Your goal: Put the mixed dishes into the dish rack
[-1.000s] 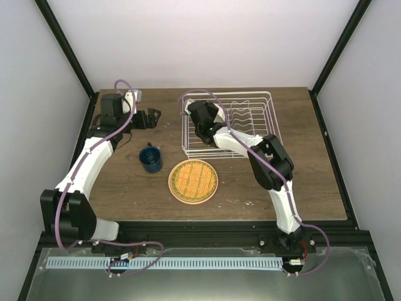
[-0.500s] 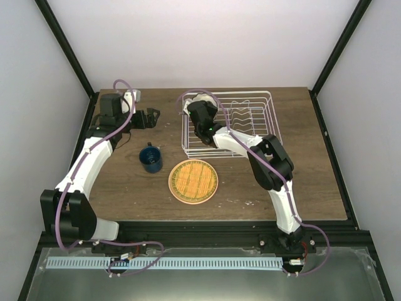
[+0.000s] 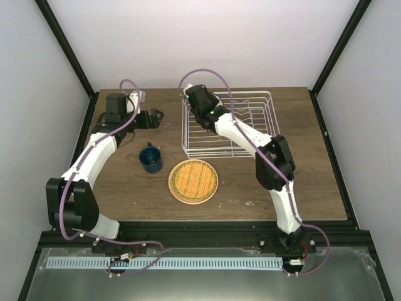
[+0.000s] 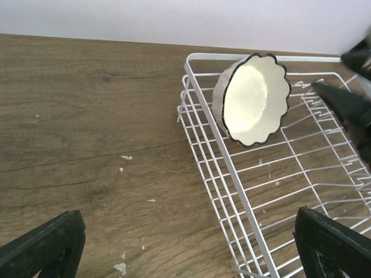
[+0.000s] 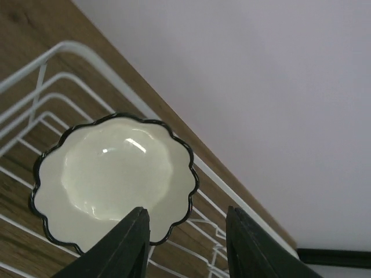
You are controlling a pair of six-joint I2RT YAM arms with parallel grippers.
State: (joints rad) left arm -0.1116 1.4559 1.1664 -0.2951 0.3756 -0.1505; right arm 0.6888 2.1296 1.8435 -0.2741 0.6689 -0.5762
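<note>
The white scallop-edged bowl [image 4: 255,98] leans on its side in the far left corner of the white wire dish rack [image 4: 232,174]. My right gripper [image 5: 185,243] is open just in front of the bowl [image 5: 110,185], not gripping it. In the top view the right gripper [image 3: 195,100] hovers over that corner of the rack [image 3: 263,125] and covers the bowl. My left gripper [image 3: 150,117] is open and empty, left of the rack. The dark blue mug [image 3: 150,158] and the orange plate [image 3: 193,181] sit on the table. The pink plate is out of view.
The rack's upright plate dividers [image 3: 241,116] stand in its middle and right part. The wooden table [image 3: 125,188] is bounded by a back wall and black frame posts. The right gripper's dark fingers [image 4: 348,104] show at the right edge of the left wrist view.
My right gripper has risen a little over the rack's left part. The left arm has shifted only slightly. Mug and orange plate have not moved.
</note>
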